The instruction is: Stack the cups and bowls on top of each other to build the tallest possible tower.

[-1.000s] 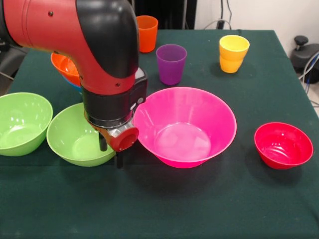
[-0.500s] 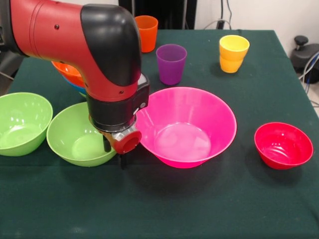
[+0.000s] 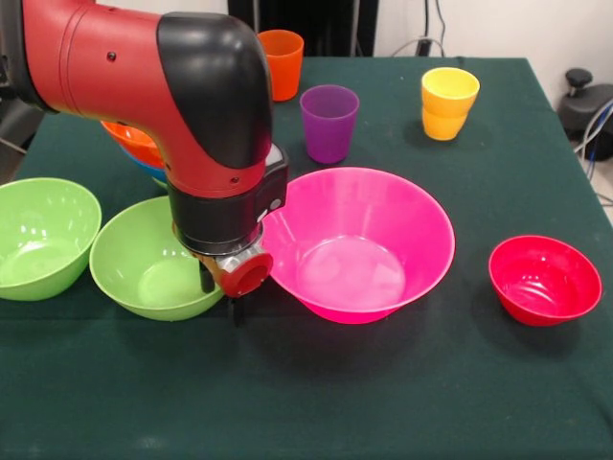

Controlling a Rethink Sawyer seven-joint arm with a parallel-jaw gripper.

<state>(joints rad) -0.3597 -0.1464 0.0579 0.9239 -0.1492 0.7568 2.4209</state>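
- Fingers [image 3: 219,304] are held spread astride the rim of the lime green bowl [image 3: 144,268], one inside and one outside. A slight shift towards the pink bowl [image 3: 354,244] was made in the last second, then almost none. A grasp is judged imminent.
- Open table [image 3: 306,402] is left along the near edge, but the pink bowl's rim crowds the fingers.
- No tower is built yet; the purple cup [image 3: 329,123] stands untouched near the far edge.

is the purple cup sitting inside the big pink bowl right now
No, the purple cup stands upright on the green cloth behind the pink bowl, which holds nothing.
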